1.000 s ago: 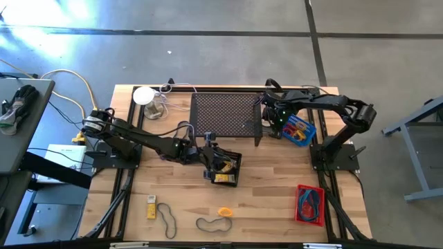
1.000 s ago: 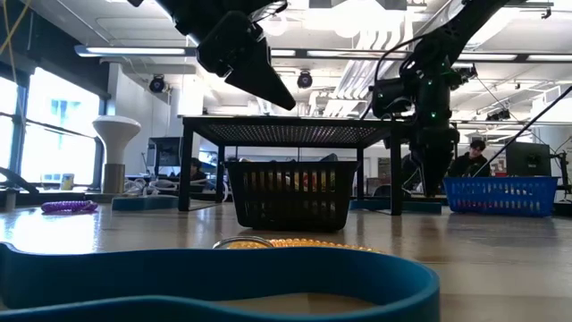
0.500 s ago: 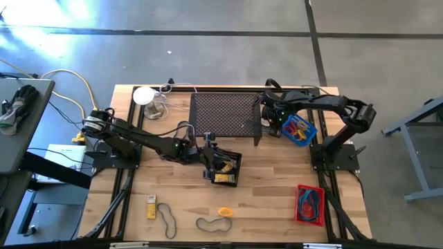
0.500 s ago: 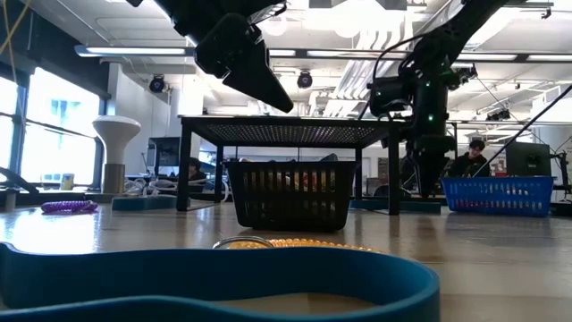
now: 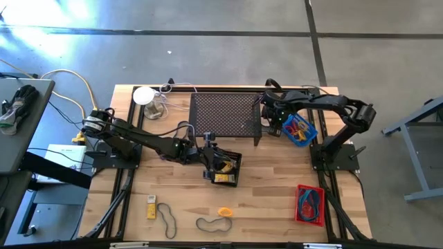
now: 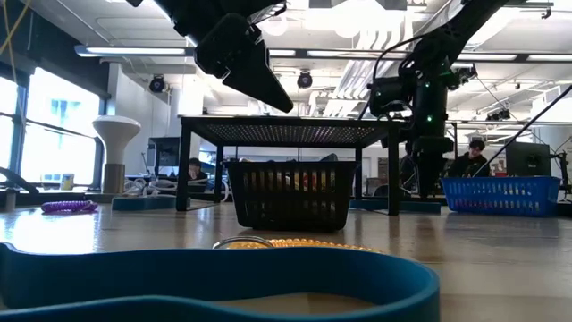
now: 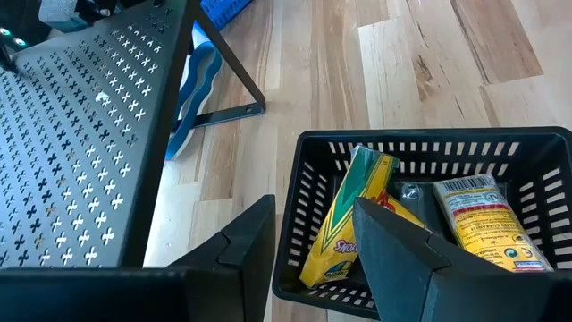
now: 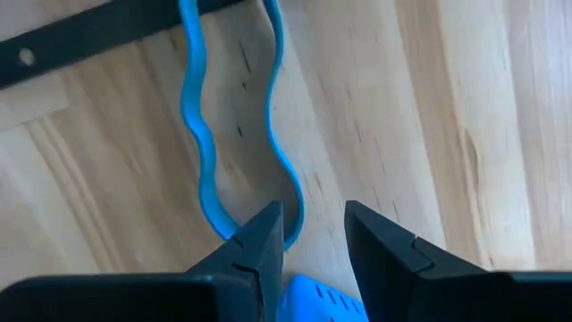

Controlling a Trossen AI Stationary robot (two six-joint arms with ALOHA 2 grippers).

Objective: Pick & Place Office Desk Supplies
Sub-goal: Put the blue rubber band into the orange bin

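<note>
Two dark arms work a wooden counter (image 5: pixel 270 173) strewn with desk supplies. The left pincer (image 7: pixel 313 237) hangs above the far-left rim of a black mesh basket (image 5: pixel 224 167) at mid-counter, its two fingers parted with nothing between them — one outside the wall, one over the inside. In the basket lie yellow packets (image 7: pixel 344 219), one propped on edge, another flat with a printed label.

The right pincer (image 8: pixel 313 234) is down at the far right, between the large black perforated stand (image 5: pixel 226 114) and a blue basket (image 5: pixel 299 131) filled with coloured items. Its fingers stand a narrow gap apart over a blue band loop (image 8: pixel 237 134) that lies on the wood beside the stand's foot bar; the loop's end runs in under the fingertips, but whether they pinch it I cannot tell.

Along the near edge of the counter more supplies lie loose — a yellow packet (image 5: pixel 151 206), a thin dark loop (image 5: pixel 167 218), a second dark loop (image 5: pixel 214 224) and an orange ring (image 5: pixel 224 211). A red basket (image 5: pixel 310 205) sits at the near right. At the far left corner stands a white lamp (image 5: pixel 144 95) with its cable, and a purple coil (image 6: pixel 69 207) shows on the counter in the low view.
</note>
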